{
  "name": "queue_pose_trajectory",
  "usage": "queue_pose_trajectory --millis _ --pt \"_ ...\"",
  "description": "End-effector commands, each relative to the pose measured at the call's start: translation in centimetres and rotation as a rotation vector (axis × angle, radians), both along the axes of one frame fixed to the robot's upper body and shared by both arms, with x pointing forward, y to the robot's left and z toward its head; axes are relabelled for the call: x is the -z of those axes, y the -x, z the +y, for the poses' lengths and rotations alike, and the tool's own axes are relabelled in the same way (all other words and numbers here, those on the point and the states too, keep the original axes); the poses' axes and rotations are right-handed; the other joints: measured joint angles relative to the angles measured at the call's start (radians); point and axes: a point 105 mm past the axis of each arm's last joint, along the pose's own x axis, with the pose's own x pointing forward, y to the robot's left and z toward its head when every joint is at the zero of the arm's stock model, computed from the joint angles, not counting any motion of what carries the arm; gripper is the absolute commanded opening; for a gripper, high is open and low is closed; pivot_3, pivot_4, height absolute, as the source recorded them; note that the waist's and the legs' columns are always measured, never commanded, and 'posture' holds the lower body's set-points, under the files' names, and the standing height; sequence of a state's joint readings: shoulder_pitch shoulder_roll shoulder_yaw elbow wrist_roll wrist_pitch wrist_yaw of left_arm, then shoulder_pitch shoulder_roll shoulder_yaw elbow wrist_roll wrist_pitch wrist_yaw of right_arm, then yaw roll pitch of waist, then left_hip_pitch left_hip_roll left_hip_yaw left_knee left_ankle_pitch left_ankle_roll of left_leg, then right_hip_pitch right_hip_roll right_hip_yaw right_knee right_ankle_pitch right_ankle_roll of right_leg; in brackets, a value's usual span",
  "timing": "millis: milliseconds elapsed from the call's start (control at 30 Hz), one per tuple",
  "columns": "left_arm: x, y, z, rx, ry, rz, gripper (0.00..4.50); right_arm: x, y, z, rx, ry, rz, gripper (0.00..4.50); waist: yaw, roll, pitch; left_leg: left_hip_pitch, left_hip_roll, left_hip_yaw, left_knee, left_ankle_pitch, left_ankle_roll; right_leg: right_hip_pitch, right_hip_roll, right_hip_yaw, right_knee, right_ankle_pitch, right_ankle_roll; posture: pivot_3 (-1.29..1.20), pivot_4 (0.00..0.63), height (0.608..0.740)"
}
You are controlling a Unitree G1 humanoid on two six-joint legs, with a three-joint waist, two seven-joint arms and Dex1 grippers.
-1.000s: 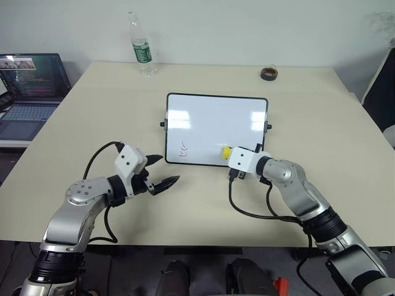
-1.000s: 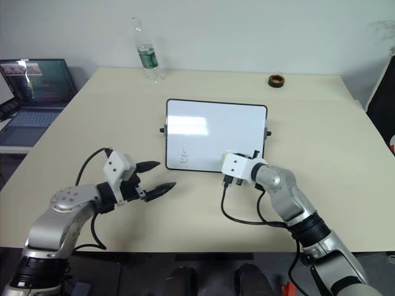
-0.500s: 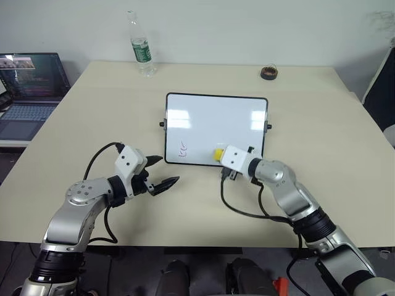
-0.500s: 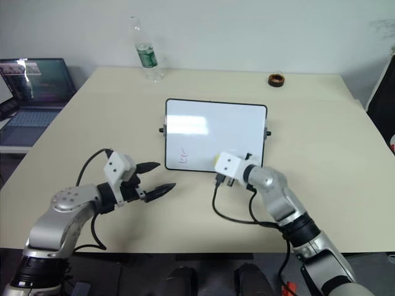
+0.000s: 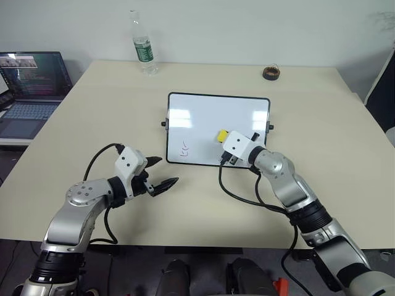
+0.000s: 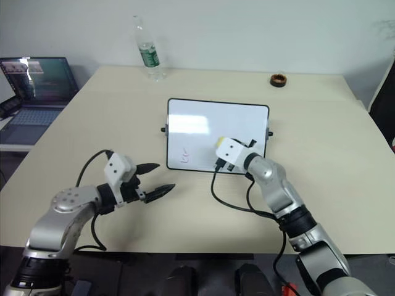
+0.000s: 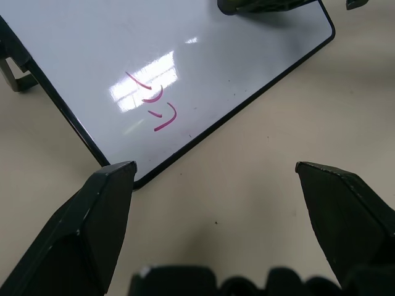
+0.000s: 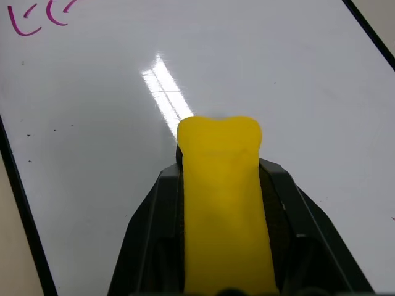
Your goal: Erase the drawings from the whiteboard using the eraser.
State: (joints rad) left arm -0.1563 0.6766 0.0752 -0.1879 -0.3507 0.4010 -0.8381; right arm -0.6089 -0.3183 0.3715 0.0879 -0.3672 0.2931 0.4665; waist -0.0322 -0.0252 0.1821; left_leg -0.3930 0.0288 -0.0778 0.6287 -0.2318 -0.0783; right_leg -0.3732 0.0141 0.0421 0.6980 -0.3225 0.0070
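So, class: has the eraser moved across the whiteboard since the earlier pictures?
Yes. The eraser, gripped in the right gripper, has moved from the whiteboard's near edge towards its middle.

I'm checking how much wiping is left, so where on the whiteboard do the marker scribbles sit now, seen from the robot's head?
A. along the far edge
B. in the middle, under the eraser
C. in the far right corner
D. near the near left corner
D: the drawings lie near the near left corner of the whiteboard, apart from the eraser gripped by the right gripper.
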Motion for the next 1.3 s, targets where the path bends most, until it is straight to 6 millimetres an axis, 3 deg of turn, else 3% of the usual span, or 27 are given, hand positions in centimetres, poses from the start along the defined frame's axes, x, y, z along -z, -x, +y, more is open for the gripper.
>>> queue_pose_trajectory --millis 33,133,233,367,533,667,1000,1100,1300 --pt "-0.9 0.1 0.0 0.002 0.002 -0.047 4.5 0.9 0.3 -0.9 0.013 0.004 0.041 1.21 0.0 0.0 0.0 0.0 0.0 0.0 0.0 0.0 0.0 0.0 0.0 0.0 0.0 0.0 0.0 0.0 0.15 0.74" --pt "-1.4 -0.1 1.0 -0.053 0.037 -0.051 4.5 -0.8 1.0 -0.3 -0.018 -0.125 0.047 1.21 0.0 0.0 0.0 0.0 0.0 0.0 0.0 0.0 0.0 0.0 0.0 0.0 0.0 0.0 0.0 0.0 0.15 0.74" --pt "-2.5 -0.3 2.9 -0.146 0.131 -0.055 4.5 -2.3 3.2 0.2 -0.108 -0.3 0.145 1.21 0.0 0.0 0.0 -0.003 0.001 -0.001 0.0 0.0 0.0 -0.003 0.0 -0.001 0.0 0.0 0.0 0.0 0.15 0.74" --pt "-2.9 0.0 4.3 -0.188 0.125 -0.06 4.5 -2.8 6.1 -0.1 -0.203 -0.411 0.275 1.21 0.0 0.0 0.0 -0.007 0.002 -0.001 0.0 0.0 0.0 -0.006 -0.001 -0.001 0.0 0.0 0.0 0.0 0.15 0.74" --pt "-3.1 0.5 5.2 -0.221 0.104 -0.074 4.5 -2.0 8.6 -1.3 -0.254 -0.424 0.397 1.21 0.0 0.0 0.0 -0.006 0.001 -0.001 -0.001 0.0 0.0 -0.005 -0.002 -0.001 -0.001 0.0 0.0 0.0 0.15 0.74" --pt "-3.2 1.1 4.9 -0.224 0.092 -0.075 4.5 -1.5 9.4 -1.3 -0.276 -0.44 0.447 1.21 -0.001 0.001 0.001 -0.006 0.001 -0.001 -0.001 0.0 0.0 -0.005 -0.001 -0.001 -0.001 -0.001 0.0 0.0 0.15 0.74" --pt "-3.4 1.8 4.6 -0.255 0.062 -0.081 4.5 -0.9 9.2 -0.3 -0.307 -0.388 0.45 1.21 -0.001 0.0 0.001 -0.006 0.001 0.0 -0.001 0.0 0.0 -0.005 -0.001 0.0 -0.001 -0.001 0.001 0.0 0.15 0.74" --pt "-3.1 1.7 4.6 -0.253 0.044 -0.075 4.5 -0.6 7.7 0.3 -0.276 -0.309 0.391 1.21 -0.003 0.0 0.001 -0.005 0.0 0.0 -0.001 0.0 0.0 -0.005 -0.001 0.0 -0.001 -0.001 0.001 0.0 0.15 0.74" --pt "-2.4 1.6 4.3 -0.218 -0.01 -0.061 4.5 -1.7 4.5 3.9 -0.295 -0.192 0.202 1.21 -0.004 0.001 0.001 -0.005 0.0 0.0 -0.001 0.0 0.0 -0.006 0.0 0.0 -0.001 -0.001 0.0 0.0 0.15 0.74"
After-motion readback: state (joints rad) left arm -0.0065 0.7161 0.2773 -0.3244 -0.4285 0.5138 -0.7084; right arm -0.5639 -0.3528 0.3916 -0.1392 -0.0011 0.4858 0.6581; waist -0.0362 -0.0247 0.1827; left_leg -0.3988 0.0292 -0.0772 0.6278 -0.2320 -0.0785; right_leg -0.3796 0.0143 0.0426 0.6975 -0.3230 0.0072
